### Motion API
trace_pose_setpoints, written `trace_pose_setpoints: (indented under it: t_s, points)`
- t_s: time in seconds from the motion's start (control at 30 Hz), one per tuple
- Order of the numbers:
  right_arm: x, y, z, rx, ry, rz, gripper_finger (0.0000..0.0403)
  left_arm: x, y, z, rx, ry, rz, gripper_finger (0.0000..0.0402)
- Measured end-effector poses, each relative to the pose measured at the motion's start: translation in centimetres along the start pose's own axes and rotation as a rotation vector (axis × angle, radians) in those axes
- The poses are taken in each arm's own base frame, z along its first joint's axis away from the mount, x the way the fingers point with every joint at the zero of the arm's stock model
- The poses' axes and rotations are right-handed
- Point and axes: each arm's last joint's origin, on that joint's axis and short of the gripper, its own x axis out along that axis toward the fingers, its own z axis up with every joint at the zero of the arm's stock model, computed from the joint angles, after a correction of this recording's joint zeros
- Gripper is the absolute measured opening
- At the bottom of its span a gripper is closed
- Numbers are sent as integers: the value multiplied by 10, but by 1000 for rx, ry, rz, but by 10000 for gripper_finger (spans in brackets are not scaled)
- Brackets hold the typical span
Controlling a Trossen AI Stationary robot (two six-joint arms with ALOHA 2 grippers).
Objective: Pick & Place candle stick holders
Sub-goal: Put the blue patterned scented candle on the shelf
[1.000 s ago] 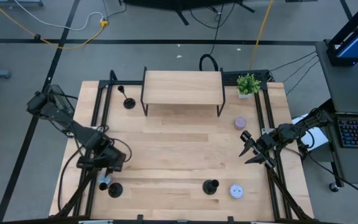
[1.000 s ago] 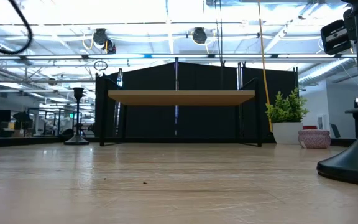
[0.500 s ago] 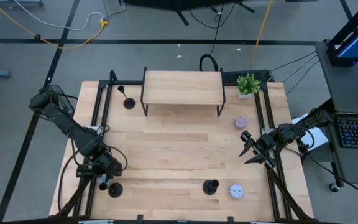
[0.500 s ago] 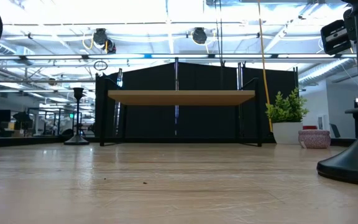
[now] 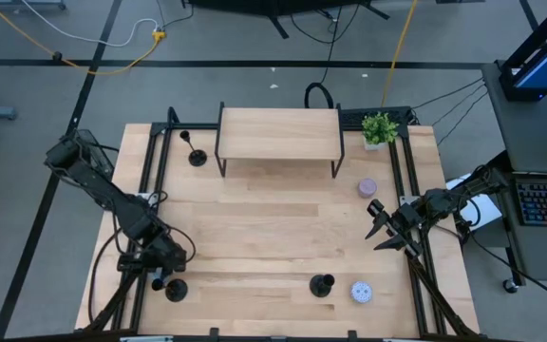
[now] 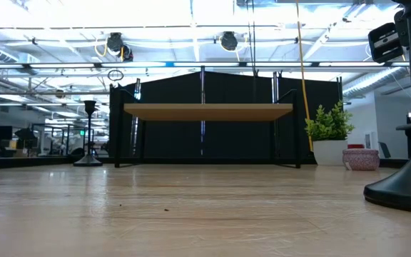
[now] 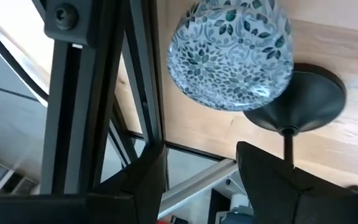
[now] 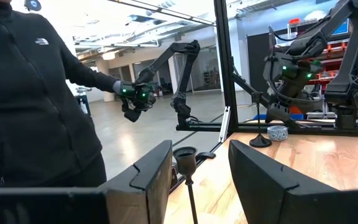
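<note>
three black candle holders on the table: one point(image 5: 196, 152) by the shelf point(image 5: 278, 133), one point(image 5: 322, 284) near the front edge, one point(image 5: 174, 288) at the front left corner, where the left gripper point(image 5: 160, 274) hovers spread above it; right gripper point(image 5: 380, 228) waits, fingers apart, empty.

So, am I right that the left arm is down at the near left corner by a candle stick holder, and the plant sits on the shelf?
Not quite: the high view shows the plant on the table beside the shelf, not on it. The left gripper is indeed by a candle stick holder.
</note>
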Motion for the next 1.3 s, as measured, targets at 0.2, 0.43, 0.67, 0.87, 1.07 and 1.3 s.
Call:
trace_pose_setpoints:
  t_s: [0.2, 0.43, 0.67, 0.87, 1.07, 1.3]
  points:
    - [0, 0, 0, 0, 0, 0, 151, 14, -6, -3, 22, -16, 34, 202]
    - [0, 0, 0, 0, 0, 0, 151, 31, -17, -2, 19, -34, 75, 202]
    - [0, 0, 0, 0, 0, 0, 151, 40, -23, 5, -26, -118, 64, 202]
    - [0, 0, 0, 0, 0, 0, 151, 40, -26, 11, -50, -209, -4, 202]
    - [0, 0, 0, 0, 0, 0, 151, 32, -28, 20, -90, -302, -44, 202]
    - [0, 0, 0, 0, 0, 0, 151, 25, -32, 26, -122, -379, -135, 202]
